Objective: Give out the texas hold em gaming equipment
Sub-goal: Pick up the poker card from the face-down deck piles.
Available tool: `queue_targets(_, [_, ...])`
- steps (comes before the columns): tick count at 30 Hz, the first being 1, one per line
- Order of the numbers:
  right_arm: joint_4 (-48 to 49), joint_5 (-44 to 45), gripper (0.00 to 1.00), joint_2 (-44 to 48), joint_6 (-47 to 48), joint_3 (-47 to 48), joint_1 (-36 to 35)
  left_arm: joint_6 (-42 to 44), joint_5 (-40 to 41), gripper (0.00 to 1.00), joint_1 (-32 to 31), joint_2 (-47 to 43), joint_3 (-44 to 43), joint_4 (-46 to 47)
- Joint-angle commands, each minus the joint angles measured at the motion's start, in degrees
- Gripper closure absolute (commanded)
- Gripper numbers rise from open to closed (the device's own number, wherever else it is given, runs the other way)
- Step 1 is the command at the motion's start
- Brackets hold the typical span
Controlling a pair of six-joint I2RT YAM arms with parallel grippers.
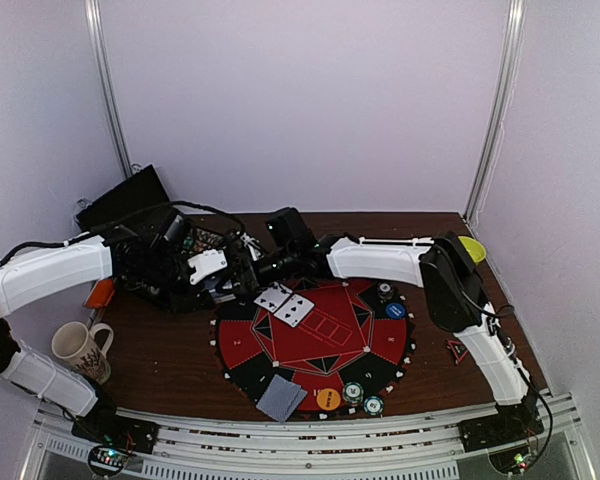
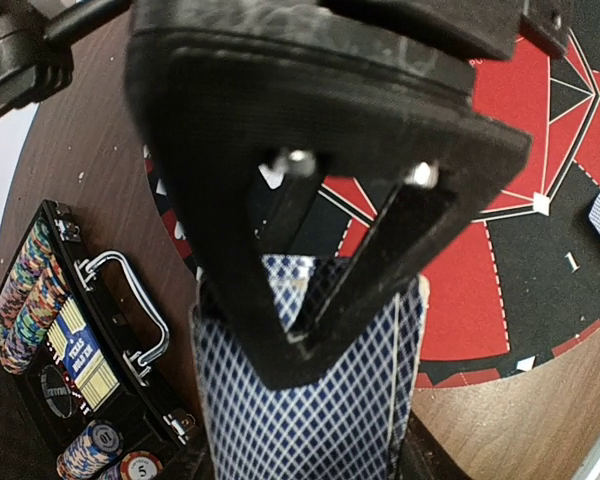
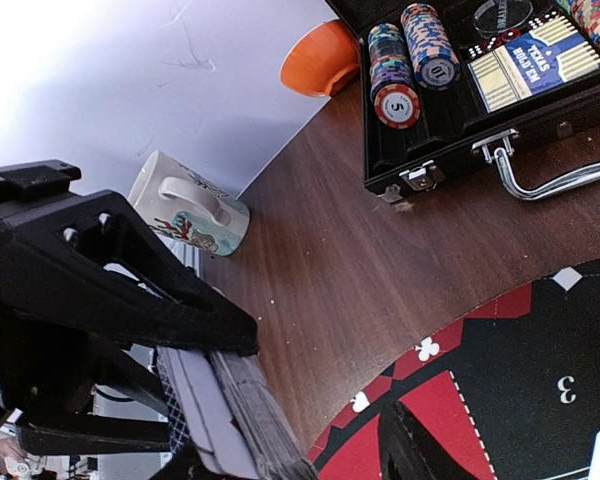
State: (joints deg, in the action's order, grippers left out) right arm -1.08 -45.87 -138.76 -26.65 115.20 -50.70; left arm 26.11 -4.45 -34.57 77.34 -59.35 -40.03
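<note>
Nearest the arms, at 7 o'clock on the rim of the round red-and-black mat (image 1: 310, 345), a few face-down cards (image 1: 280, 398) show their grey-blue backs. An orange button disc (image 1: 328, 398) lies at 6 o'clock. Two short chip stacks (image 1: 363, 398) sit just beside it at 5 o'clock. Off the mat at 9 o'clock, a white mug (image 1: 80, 350) stands on the brown table (image 1: 170, 360).

Further in, a blue button disc (image 1: 395, 311) lies at 2 o'clock with another chip stack (image 1: 385, 292) close behind it. Two face-up cards (image 1: 285, 305) rest at 11 o'clock. A white "3" is printed on a black panel of the mat in the right wrist view.

Above the mat's 11 o'clock edge the two arms meet. The left hand (image 1: 228, 272) is pinching a deck of cards (image 2: 310, 430) with a blue diamond-pattern back, its fingers (image 2: 280, 230) pressed against it. The right hand (image 1: 268, 266) is close beside the deck. Whether it is spread or pressed together cannot be told.

Beyond them at 10 o'clock lies an open black case (image 3: 480, 140) with a metal handle. It holds rows of striped chips, the front one (image 3: 397, 105) marked "5". A card box (image 3: 535, 60) inside reads "TEXAS HOLD'EM". An orange bowl (image 3: 325, 55) sits just left of the case, and a yellow bowl (image 1: 470, 248) is at the far right, at 1 o'clock
</note>
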Motion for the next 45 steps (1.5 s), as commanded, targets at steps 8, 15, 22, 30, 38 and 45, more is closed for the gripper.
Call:
queue_targets(8, [-9.91, 5.93, 0.65, 4.77, 4.77, 0.39, 1.0, 0.72, 0.38, 0.53, 0.06, -0.78, 0.68, 3.79])
queue_targets(15, [-11.64, 5.49, 0.8, 5.45, 4.76, 0.77, 1.0, 0.55, 1.29, 0.53, 0.03, -0.96, 1.24, 4.21])
queue_targets(22, [-15.68, 7.99, 0.89, 6.22, 6.99, 1.04, 1.14, 0.26, 1.63, 0.53, 0.06, -1.18, 1.89, 4.4])
queue_targets(30, [-17.62, 8.43, 0.94, 7.3, 7.92, 0.99, 1.77, 0.26, 2.07, 0.53, 0.11, -1.49, 2.28, 4.7])
queue_targets(38, [-20.72, 11.23, 1.0, 11.63, 9.96, -0.29, 3.64, 0.09, 2.52, 0.53, 0.11, -2.18, 2.56, 4.7])
queue_targets(45, [-28.46, 26.1, 1.0, 19.66, 13.39, -4.88, 5.77, -0.65, 3.47, 0.53, 0.11, -2.12, 3.04, 5.39])
